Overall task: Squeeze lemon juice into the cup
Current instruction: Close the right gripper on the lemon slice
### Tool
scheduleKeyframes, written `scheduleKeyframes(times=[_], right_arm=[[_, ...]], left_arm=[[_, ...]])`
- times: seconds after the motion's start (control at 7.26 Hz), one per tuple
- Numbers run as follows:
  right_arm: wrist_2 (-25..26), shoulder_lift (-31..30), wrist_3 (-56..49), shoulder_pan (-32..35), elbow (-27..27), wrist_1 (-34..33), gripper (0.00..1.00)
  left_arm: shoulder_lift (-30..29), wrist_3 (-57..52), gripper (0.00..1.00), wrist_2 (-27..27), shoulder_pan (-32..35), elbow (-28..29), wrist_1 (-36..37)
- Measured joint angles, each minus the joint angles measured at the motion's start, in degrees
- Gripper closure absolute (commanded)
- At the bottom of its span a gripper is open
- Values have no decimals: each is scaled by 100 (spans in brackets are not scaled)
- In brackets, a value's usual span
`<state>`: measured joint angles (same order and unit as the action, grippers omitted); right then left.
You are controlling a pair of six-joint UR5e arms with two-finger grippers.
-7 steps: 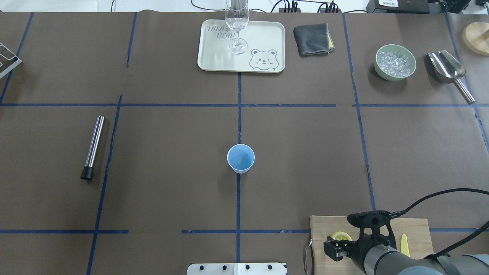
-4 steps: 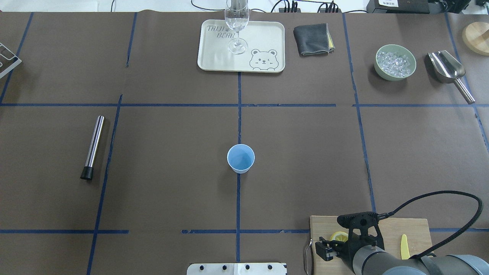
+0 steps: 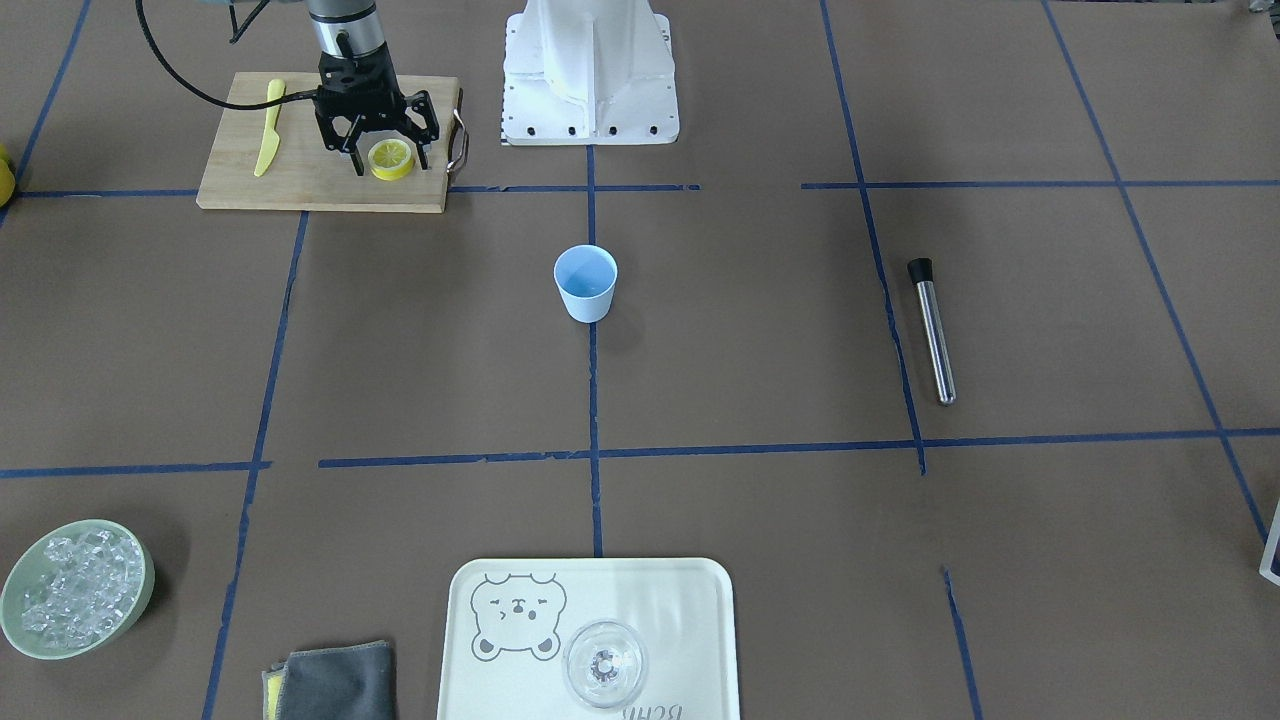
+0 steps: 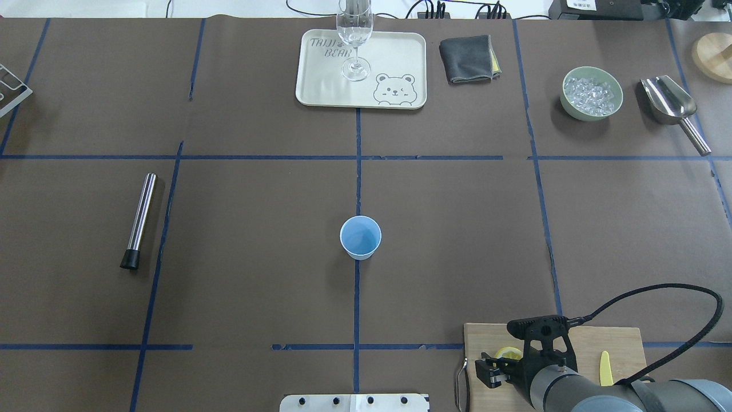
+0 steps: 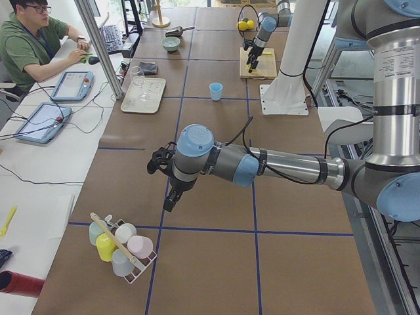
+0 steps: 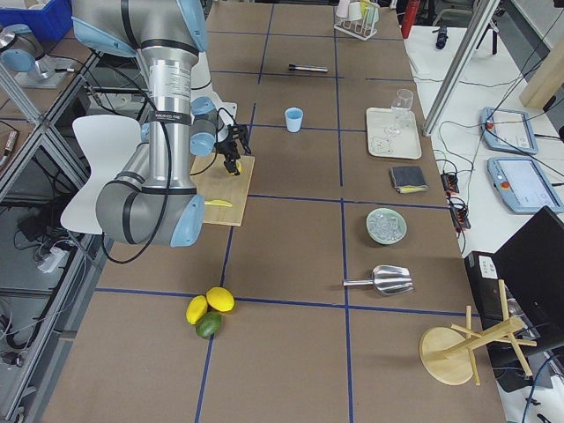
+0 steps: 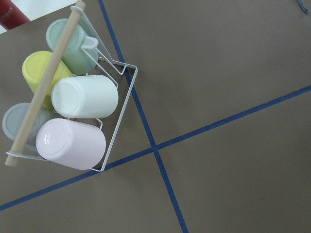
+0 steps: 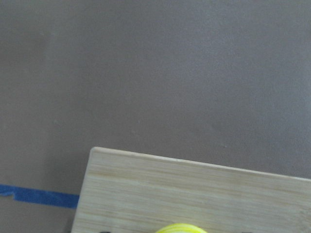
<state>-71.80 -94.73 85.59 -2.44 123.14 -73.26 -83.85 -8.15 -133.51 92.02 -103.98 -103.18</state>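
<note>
Right gripper (image 3: 390, 166), jaws spread, is positioned astride lemon (image 3: 391, 156) on cutting board (image 3: 300, 175); left gripper (image 5: 159, 161) state cannot be told.

The right arm bends down close to the robot's base, and the right hand (image 3: 389, 160) points straight down with its fingers spread wide. The left arm stretches out level, the left hand (image 5: 170, 197) aimed downward, its grip unreadable.

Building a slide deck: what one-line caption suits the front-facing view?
Open right gripper at a lemon slice on the cutting board; blue cup stands mid-table.
</note>
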Motion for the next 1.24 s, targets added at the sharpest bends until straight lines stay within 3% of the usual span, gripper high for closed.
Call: scheduleKeyframes(times=[0.55, 0.83, 1.24], right_arm=[[-93, -31, -7, -43, 38, -74, 15], [-117, -33, -7, -95, 111, -95, 23], [-129, -39, -7, -114, 398, -500, 21]], left_arm=[[0, -2, 0, 4, 0, 0, -1], [0, -3, 0, 1, 0, 0, -1], [0, -3, 0, 3, 0, 0, -1]])
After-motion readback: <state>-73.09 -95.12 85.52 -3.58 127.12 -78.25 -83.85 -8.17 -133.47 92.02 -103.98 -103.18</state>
